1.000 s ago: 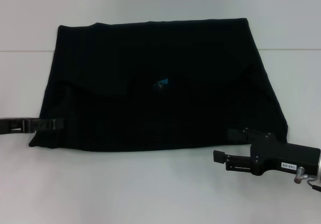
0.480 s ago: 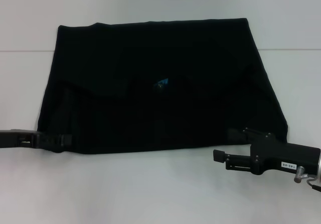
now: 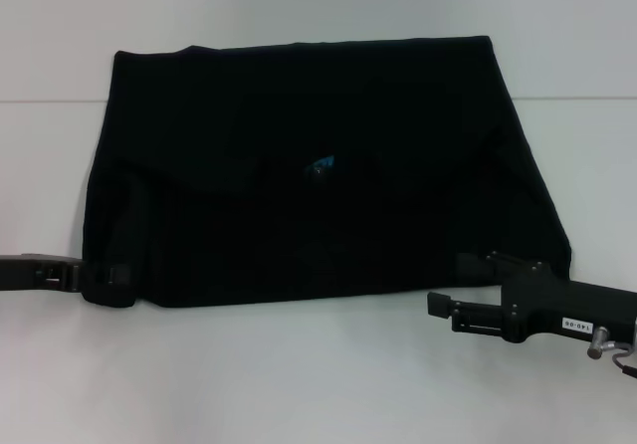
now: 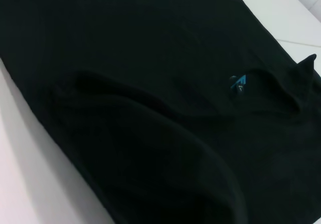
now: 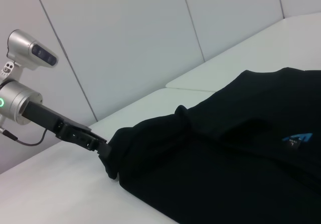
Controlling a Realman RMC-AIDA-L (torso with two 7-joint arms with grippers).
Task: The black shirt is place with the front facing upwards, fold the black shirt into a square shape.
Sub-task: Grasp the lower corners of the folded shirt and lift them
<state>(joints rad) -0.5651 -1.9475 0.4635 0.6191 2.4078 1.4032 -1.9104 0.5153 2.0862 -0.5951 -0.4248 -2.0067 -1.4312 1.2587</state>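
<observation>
The soft matte shirt [image 3: 318, 165] lies folded, trapezoid-shaped. The left claw [image 3: 107, 281] is closing on its bunched corner; the right claw's [image 3: 460, 287] grip cannot be told.

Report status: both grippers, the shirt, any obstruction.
Left gripper at the black shirt near-left corner, cloth bunched there. Right gripper at the near-right corner, partly over cloth. Shirt partly folded on the table. Nothing in the way.

Prob. a lab: plain white table [image 3: 318, 384], bare white wall panels [image 5: 125, 38].
</observation>
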